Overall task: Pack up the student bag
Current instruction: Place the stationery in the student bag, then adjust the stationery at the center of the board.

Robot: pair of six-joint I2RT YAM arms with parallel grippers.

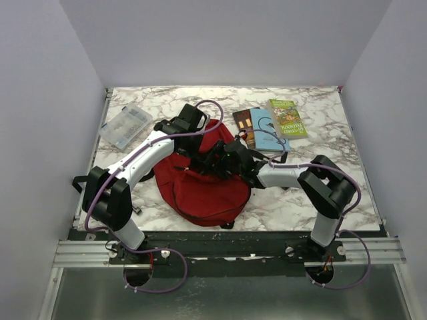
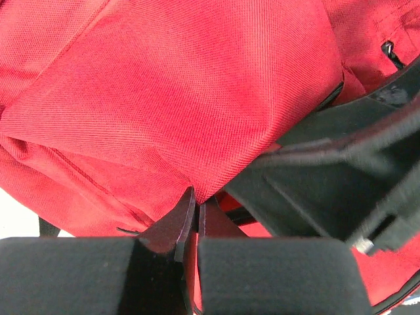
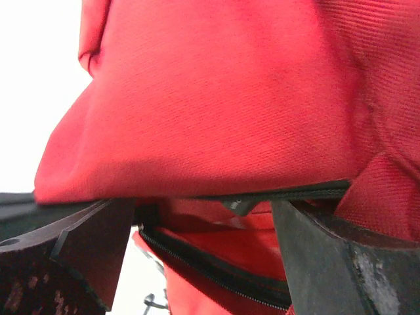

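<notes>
Top external: slumped red backpack (image 1: 200, 183), zipper (image 3: 210, 269) parted; left gripper (image 2: 195, 210) pinches its fabric, right gripper (image 3: 203, 230) spread wide; books (image 1: 270, 127), clear case (image 1: 125, 126) behind.

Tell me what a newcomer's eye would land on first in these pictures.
The dark red student bag lies in the middle of the table, with both arms meeting over it. The left gripper is shut on a fold of its fabric; the right gripper stands open at the unzipped mouth. Colourful books lie back right, a clear plastic case back left.
</notes>
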